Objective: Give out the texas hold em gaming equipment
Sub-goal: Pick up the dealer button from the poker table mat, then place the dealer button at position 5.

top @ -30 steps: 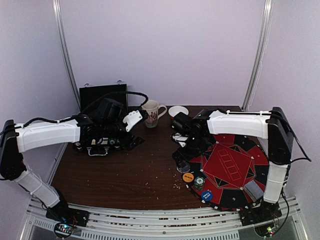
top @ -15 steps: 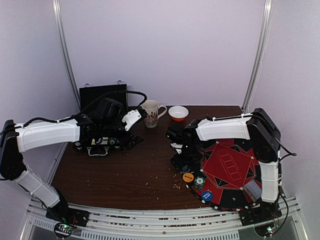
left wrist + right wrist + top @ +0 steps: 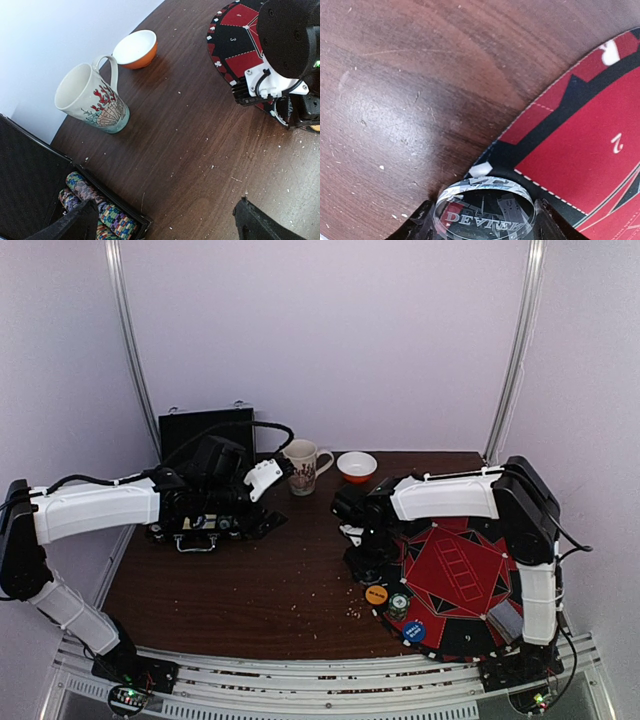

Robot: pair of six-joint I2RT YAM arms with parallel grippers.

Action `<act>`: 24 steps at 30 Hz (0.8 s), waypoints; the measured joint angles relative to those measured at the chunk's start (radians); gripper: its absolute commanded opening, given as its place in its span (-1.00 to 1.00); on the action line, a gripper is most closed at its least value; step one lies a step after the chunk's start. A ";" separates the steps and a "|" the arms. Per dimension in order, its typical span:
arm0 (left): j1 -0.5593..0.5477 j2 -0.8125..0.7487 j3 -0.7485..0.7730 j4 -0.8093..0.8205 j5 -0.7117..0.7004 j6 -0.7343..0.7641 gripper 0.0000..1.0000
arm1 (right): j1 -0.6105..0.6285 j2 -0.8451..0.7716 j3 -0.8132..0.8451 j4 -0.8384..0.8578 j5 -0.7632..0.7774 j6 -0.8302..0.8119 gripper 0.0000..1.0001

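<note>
right gripper (image 3: 483,221) astride clear dealer disc (image 3: 485,209) (at mat (image 3: 570,155) edge)

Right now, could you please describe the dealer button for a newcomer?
Find the round red-and-black mat on the right. At its left edge, between the fingers of the right gripper, sits the dealer button. Unlike the orange disc and blue disc nearby, it is clear with white lettering.
</note>
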 measured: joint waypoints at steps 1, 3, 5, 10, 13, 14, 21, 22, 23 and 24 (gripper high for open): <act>0.000 0.000 0.000 0.000 0.000 0.000 0.97 | -0.002 0.000 0.006 -0.008 0.000 0.000 -0.36; 0.000 0.000 0.000 0.000 0.000 0.000 0.96 | -0.015 0.000 0.034 -0.028 0.002 0.001 -0.37; 0.001 0.000 0.000 0.000 0.001 0.000 0.96 | -0.049 -0.011 0.061 -0.031 0.004 0.006 -0.38; 0.001 0.000 -0.001 -0.001 0.024 0.011 0.96 | -0.258 -0.134 0.018 0.001 0.018 0.012 -0.41; 0.000 0.000 -0.004 -0.005 0.073 0.025 0.97 | -0.470 -0.222 -0.058 0.030 0.047 0.013 -0.42; 0.000 0.000 -0.005 -0.006 0.090 0.030 0.97 | -0.528 -0.234 -0.078 0.038 0.056 0.013 -0.43; -0.011 0.000 -0.023 -0.014 0.197 0.065 0.97 | -0.818 -0.181 -0.151 0.067 0.082 0.000 -0.48; -0.012 0.000 -0.023 -0.014 0.203 0.068 0.97 | -0.836 -0.160 -0.147 0.070 0.082 -0.003 -0.49; -0.014 0.000 -0.023 -0.013 0.208 0.071 0.97 | -0.850 -0.138 -0.144 0.074 0.081 -0.007 -0.49; -0.014 0.000 -0.024 -0.014 0.211 0.072 0.96 | -0.861 -0.115 -0.139 0.076 0.081 -0.012 -0.50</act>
